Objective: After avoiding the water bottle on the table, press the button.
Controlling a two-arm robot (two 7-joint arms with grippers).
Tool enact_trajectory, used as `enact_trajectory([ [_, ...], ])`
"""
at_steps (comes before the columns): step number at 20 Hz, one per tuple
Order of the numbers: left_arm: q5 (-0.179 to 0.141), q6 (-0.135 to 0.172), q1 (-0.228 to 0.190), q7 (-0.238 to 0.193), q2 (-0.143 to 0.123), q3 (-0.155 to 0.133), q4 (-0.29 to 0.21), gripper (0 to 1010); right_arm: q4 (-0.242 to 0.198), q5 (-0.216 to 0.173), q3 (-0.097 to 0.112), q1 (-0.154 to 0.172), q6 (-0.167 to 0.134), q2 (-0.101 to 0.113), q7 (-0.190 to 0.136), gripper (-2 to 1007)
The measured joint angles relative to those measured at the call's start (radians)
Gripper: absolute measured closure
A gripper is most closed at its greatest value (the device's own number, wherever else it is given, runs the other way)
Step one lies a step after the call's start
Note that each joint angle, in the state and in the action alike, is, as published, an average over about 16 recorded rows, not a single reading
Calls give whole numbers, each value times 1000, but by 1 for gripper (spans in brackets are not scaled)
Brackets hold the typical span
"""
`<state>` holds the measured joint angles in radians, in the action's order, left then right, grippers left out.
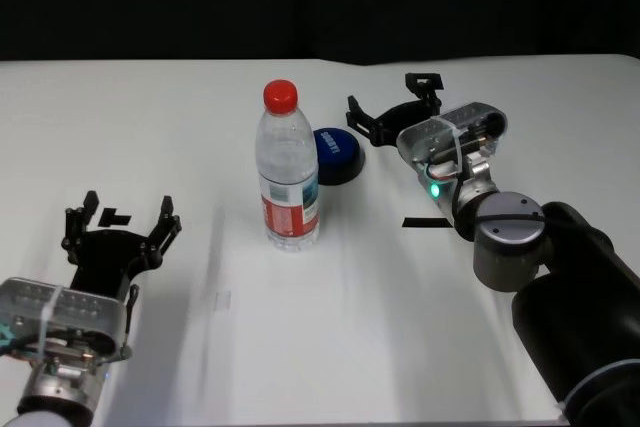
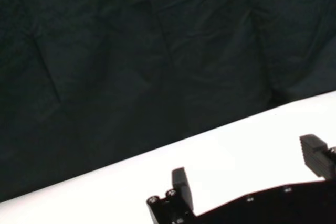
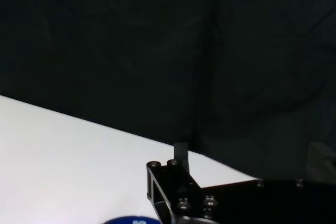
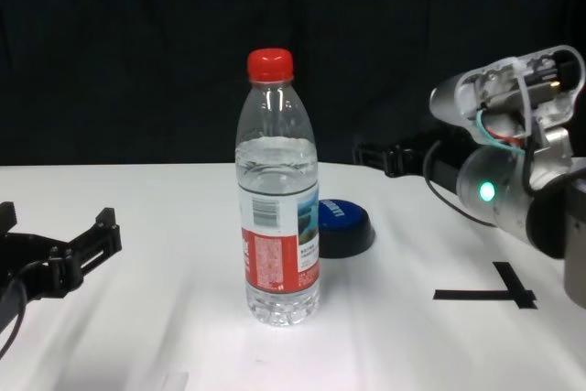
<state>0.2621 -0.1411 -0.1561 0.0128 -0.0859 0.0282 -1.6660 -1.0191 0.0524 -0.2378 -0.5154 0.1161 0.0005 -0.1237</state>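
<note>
Surface: flat white tabletop, black backdrop.
Centre: clear red-capped plastic water bottle, upright; low blue dome button behind it.
Right gripper: upper right, fingers spread, empty.
Left gripper: lower left, spread, empty.

A dark, creased fabric backdrop spans the full width behind the work surface. It meets the far edge of the surface directly. Lighting is even, with soft reflections on the white top.
</note>
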Motion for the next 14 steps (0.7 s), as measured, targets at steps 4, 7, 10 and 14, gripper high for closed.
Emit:
enact_trajectory([
  [4,0,0,0,0,0,0,0,7,-52,-8,8,34,-4,6,2,2],
  [7,0,0,0,0,0,0,0,7,-90,-14,13,59,-9,9,4,2],
  [10,0,0,0,0,0,0,0,7,-127,-19,19,85,-16,12,7,2],
  [14,0,0,0,0,0,0,0,7,-175,-25,26,120,-29,17,10,2],
])
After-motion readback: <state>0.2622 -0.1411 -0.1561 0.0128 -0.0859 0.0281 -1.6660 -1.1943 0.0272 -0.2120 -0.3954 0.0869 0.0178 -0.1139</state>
